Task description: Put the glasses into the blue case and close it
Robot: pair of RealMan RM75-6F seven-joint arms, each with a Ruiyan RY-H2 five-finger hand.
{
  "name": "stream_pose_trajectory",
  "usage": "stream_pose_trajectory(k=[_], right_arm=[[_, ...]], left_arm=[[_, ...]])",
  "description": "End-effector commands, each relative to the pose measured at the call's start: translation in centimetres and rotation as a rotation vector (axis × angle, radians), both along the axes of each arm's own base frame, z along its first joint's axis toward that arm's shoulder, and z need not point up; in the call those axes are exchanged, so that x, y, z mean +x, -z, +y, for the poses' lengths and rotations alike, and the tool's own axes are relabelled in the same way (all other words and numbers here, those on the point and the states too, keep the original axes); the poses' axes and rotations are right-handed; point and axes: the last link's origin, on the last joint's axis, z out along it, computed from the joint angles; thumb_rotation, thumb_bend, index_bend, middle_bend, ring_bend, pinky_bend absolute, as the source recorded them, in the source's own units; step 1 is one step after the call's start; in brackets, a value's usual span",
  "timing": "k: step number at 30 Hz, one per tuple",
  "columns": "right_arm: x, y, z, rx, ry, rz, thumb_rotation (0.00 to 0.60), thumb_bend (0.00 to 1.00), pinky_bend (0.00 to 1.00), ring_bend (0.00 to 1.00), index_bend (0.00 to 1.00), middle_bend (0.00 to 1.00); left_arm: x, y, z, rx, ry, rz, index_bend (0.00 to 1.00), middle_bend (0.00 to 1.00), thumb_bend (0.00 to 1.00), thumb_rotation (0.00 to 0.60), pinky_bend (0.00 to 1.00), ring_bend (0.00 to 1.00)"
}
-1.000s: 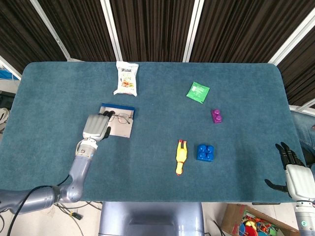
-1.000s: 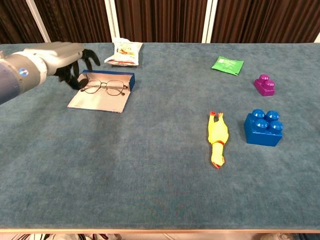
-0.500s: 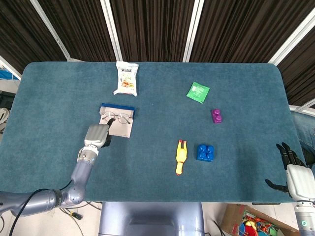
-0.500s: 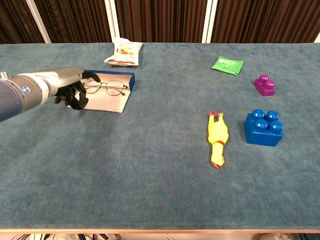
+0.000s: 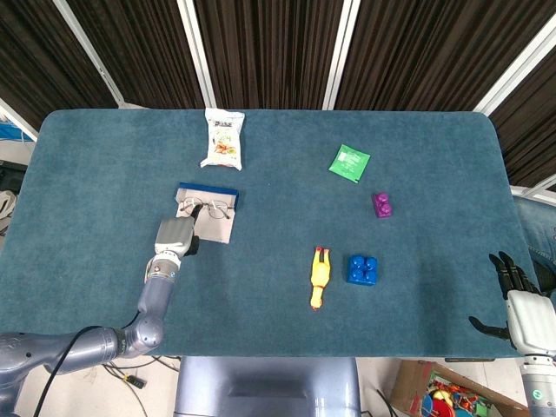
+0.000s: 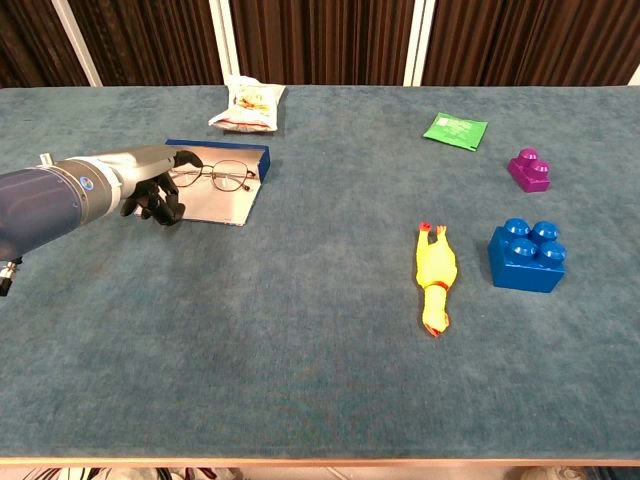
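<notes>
Left hand [image 6: 150,190] has pulled back toward the robot over the last second: it was up over the case's back-left corner by the glasses, now it sits low at the front-left corner of the open flap, fingers [image 6: 163,205] curled in, nothing visibly in them. Can't tell from either view whether the fingertips are touching the flap edge or just beside it. Glasses [image 6: 214,176] haven't moved. They lie folded, lenses up, across the back of the blue case [image 6: 226,150], resting against its blue tray rim with the pale flap [image 6: 205,206] spread flat in front. So the glasses are on the case, but whether they're properly seated in the tray isn't clear from here. My read: the placing step looks finished and the hand is repositioning to get under the flap and fold it over. Lid is not closed yet. Frames look folded, so the flap may shut flat on them. Right hand [image 5: 519,306] is parked off the table's right front corner, fingers spread, holding nothing. Snack bag [image 5: 223,137], green packet [image 5: 349,162], purple block [image 5: 381,204], blue block [image 5: 362,269] and yellow chicken toy [image 5: 320,279] all sit well apart from the case, untouched.
</notes>
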Motion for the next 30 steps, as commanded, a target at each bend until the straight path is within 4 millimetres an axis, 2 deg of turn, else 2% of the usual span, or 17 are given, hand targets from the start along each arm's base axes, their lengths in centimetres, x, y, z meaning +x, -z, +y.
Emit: stream_pose_trajectory(k=[1, 10, 22, 30], right_arm=[[0.0, 0.0, 0.0, 0.001, 0.0, 0.001, 0.6, 0.18, 0.27, 0.12, 0.0, 0.0], [0.0, 0.0, 0.0, -0.001, 0.003, 0.002, 0.6, 0.18, 0.27, 0.12, 0.0, 0.0], [0.0, 0.0, 0.0, -0.002, 0.004, 0.003, 0.6, 0.18, 0.27, 0.12, 0.0, 0.0], [-0.1, 0.0, 0.0, 0.001, 0.007, 0.0, 0.6, 0.18, 0.27, 0.12, 0.0, 0.0]], left_arm=[[-0.1, 0.3, 0.2, -0.009, -0.01, -0.001, 0.05, 0.63, 0.55, 0.6, 0.76, 0.68], [-0.4, 0.7, 0.6, -0.01, -0.015, -0.007, 0.05, 0.63, 0.55, 0.6, 0.76, 0.68], [0.6, 1.1, 1.0, -0.008, 0.005, -0.012, 0.05, 0.63, 0.54, 0.6, 0.76, 0.68], [0.5, 1.4, 1.9, 0.001, -0.017, 0.012, 0.05, 0.63, 0.54, 0.6, 0.76, 0.68]])
